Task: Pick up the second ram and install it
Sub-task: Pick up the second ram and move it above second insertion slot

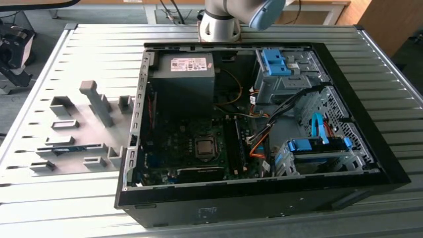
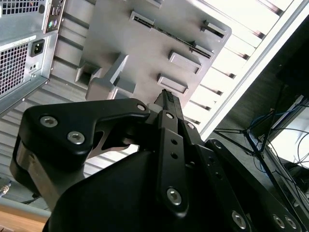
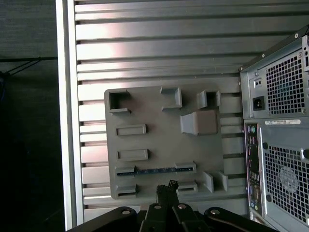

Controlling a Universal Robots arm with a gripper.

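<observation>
We see the second ram [image 3: 154, 170] lying in a grey fixture plate [image 3: 159, 140], its long blue-green edge held between two small end holders on the plate. In the exterior view the same stick [image 1: 69, 148] sits on the plate [image 1: 99, 129] towards that view's left, well apart from the open computer case [image 1: 370, 148]. Both plate and case rest on the slatted metal counter [image 1: 99, 54].

The tool [image 3: 166, 184] hangs above the plate, near the ram but not touching it. Its two black fingers are pressed together (we see no gap at the tips) and nothing is pinched between them. In the second wrist view the tool [image 2: 166, 94] points down at the plate from a height, fingertips meeting in one narrow point.

Inside the case we see the motherboard [image 1: 191, 148], a grey power supply [image 1: 185, 79] and bright-blue drive latches [image 1: 274, 62]. The arm [image 1: 221, 22] rises from the counter's far edge, behind the case in the exterior view.
</observation>
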